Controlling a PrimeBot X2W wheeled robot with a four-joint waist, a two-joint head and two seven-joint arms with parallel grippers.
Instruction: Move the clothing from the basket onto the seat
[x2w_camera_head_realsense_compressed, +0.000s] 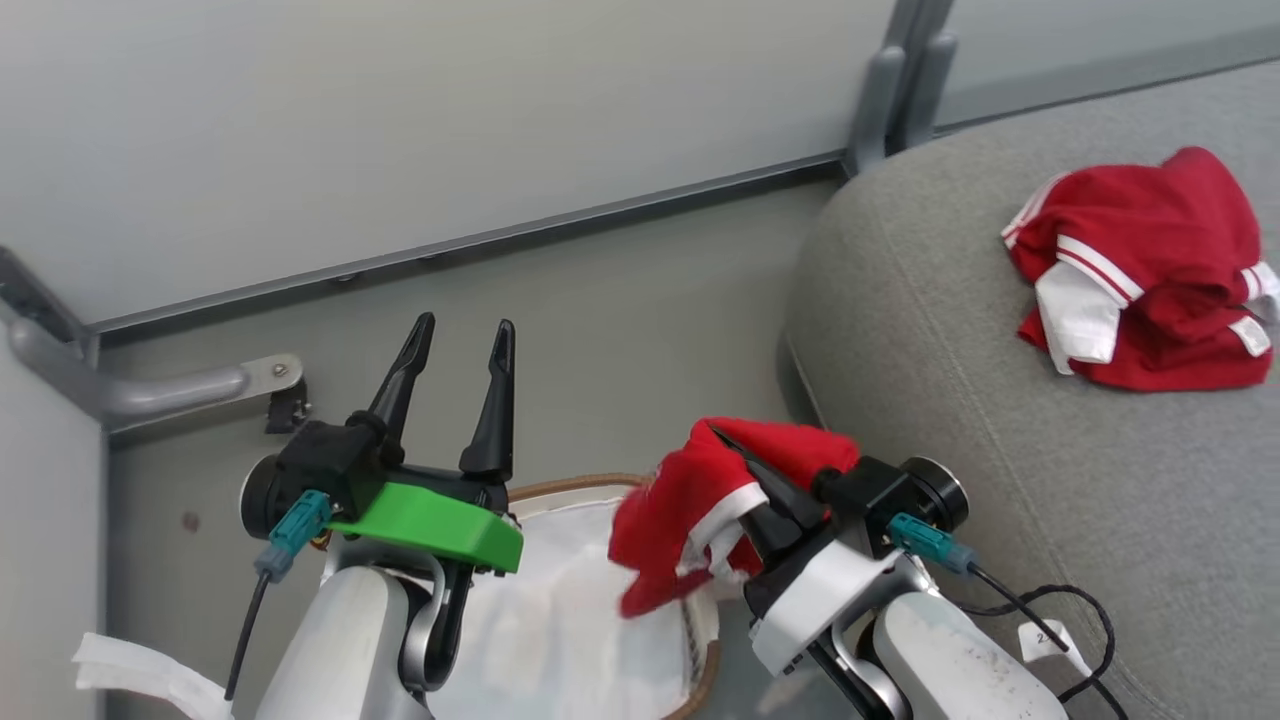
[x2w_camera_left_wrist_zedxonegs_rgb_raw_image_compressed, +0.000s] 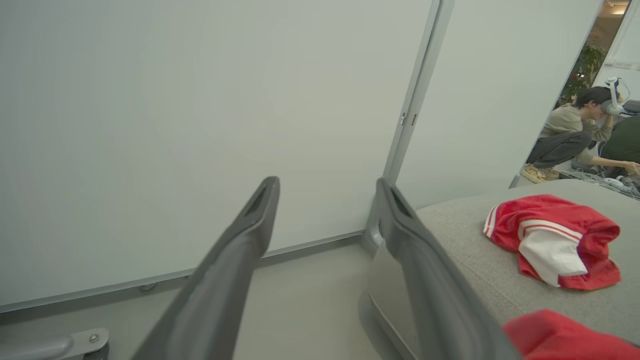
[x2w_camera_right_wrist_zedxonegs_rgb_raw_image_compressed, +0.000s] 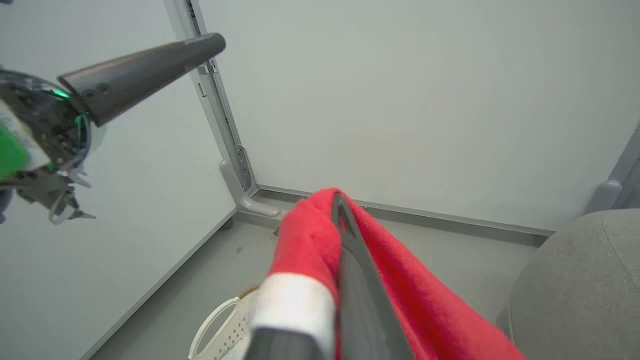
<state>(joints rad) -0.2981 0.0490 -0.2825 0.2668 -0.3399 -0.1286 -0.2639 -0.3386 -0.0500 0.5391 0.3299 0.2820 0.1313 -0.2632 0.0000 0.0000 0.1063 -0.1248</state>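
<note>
Head view: your right gripper (x2w_camera_head_realsense_compressed: 735, 455) is clamped on 1 red garment (x2w_camera_head_realsense_compressed: 690, 500), which is bunched round the fingers and hangs just off the rounded corner of the seat (x2w_camera_head_realsense_compressed: 950, 380); its tail dangles over the rim of the basket (x2w_camera_head_realsense_compressed: 580, 484). The basket sits on the floor just beside that seat corner; white lining shows, with no other red in the part you can see. 1 more red-and-white garment (x2w_camera_head_realsense_compressed: 1140, 270) lies crumpled well onto the seat. The left gripper (x2w_camera_head_realsense_compressed: 465, 330) hovers on the basket's side away from the seat, jaws apart, holding nothing.

Left wrist view: its 2 fingers (x2w_camera_left_wrist_zedxonegs_rgb_raw_image_compressed: 235, 260) are spread with nothing between them; the seat runs past 1 of them, with the crumpled garment on it; a person (x2w_camera_left_wrist_zedxonegs_rgb_raw_image_compressed: 570, 130) crouches beyond the seat.

Right wrist view: cloth is draped over 1 finger and a white band wraps the other; the seat corner is close by; a basket handle (x2w_camera_right_wrist_zedxonegs_rgb_raw_image_compressed: 220, 320) sits below.

The step looks like the carry to the seat. Lift first so the tail clears the basket rim and the seat edge; then swing well in over the seat, near the garment already there, not at the corner, since shiny fabric likely slides off. Open wide and back out slowly, because the wrapped cloth may cling to a finger; keep the left arm parked.
</note>
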